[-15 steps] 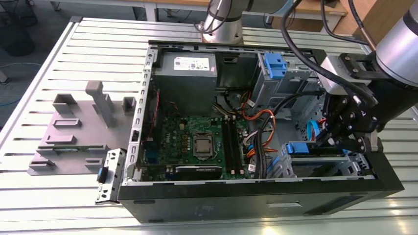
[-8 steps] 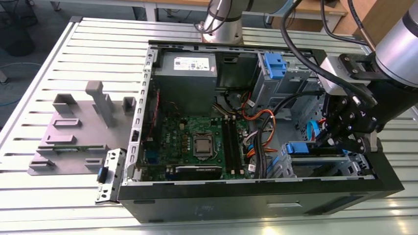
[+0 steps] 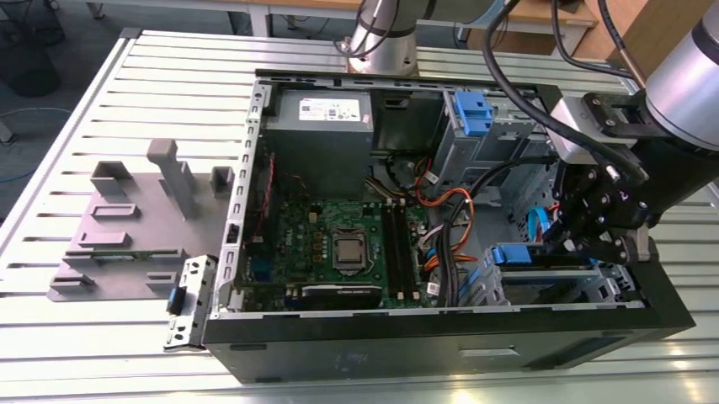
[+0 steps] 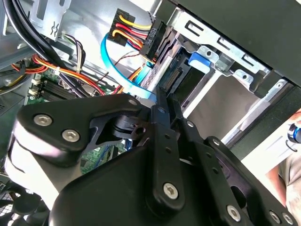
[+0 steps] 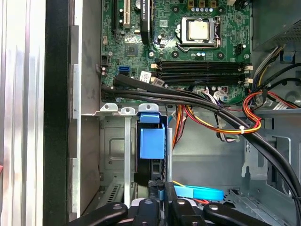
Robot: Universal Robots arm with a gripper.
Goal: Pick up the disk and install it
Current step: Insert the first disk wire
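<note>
Open black tower case [image 3: 450,341] on ribbed metal table [image 3: 124,101]. Inside: green motherboard [image 3: 337,244], grey boxy power supply [image 3: 320,126], bundled black and orange cables [image 5: 211,110].

Disk [image 5: 151,146] standing on edge in silver sheet-metal drive bay [image 5: 113,141] at case's lower corner on exterior view's right; blue plastic carrier tab facing out, silver body mostly hidden by bay walls.

Gripper [image 5: 162,195], matte black linkage with bright screws, reaches down into bay at disk's edge. Gripper clenched.
</note>
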